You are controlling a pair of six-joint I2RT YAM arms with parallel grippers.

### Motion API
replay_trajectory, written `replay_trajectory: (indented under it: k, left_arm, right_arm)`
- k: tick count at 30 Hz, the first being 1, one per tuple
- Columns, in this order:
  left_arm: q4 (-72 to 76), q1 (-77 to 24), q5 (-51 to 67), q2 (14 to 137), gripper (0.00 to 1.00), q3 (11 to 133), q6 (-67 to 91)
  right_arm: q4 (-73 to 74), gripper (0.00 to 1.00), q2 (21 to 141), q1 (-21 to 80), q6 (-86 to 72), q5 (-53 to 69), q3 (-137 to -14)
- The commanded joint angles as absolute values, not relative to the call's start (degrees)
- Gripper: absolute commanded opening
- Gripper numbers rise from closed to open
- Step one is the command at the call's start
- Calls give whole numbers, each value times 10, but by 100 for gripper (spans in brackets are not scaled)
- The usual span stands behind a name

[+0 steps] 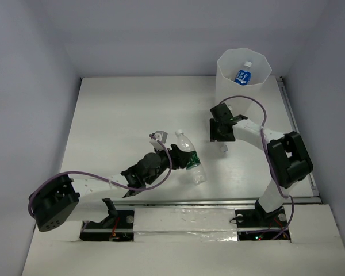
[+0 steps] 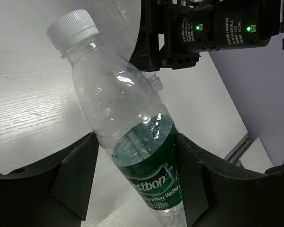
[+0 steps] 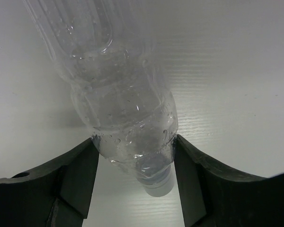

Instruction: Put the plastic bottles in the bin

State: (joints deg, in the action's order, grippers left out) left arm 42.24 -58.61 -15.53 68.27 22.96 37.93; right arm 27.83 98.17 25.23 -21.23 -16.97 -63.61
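The bin (image 1: pixel 244 86) stands far right, with the right claw (image 1: pixel 221 140) on a clear bottle (image 3: pixel 128 109) just before it. The left claw (image 1: pixel 187 159) with its green-label bottle (image 1: pixel 186 144) occupies the mid-tabletop (image 1: pixel 115 115). The far left is open.

left arm (image 1: pixel 98 183) and right arm (image 1: pixel 256 133): white tube links, black joint housings, a purple cable (image 1: pixel 46 184) looping along each. black bases (image 1: pixel 109 221) at the overhead frame's bottom show red wiring. in the left wrist view, fingers (image 2: pixel 71 175) are matte black wedges; green lights (image 2: pixel 248 29) glow upper right.

Glossy clear plastic bottle (image 2: pixel 128 118), matt white table (image 1: pixel 121 115)
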Motion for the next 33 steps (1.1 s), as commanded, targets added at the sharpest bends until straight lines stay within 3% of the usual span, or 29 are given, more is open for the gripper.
replay_trajectory:
  k: [1,3,6,11,22,30,33]
  left_arm:
    - [453,-585,-170,656,45,227,374]
    - [453,-585,-171,649,45,225,374]
    - [442,-585,-178,637,45,225,371]
    - [417,-585,-203,610,45,233,363]
    - [393,-585,-286,562,42,315,316]
    - [443,-569,-342,645,42,467,201]
    - [462,-538,-323,729,42,549,175]
  right_arm:
    - [302,59,994,268,-219,-206,-664]
    - [306,41,995,279,-223,-215,-668]
    - [300,29,977,294,-228,-232,-666]
    - [281,28,895,319,-231,-228,-639]
    - [237,27,588,331,-209,-186,-615]
    - [210,27,408,331,-200,-254,-602]
    - [202,27,376,331,-202,-254,-581]
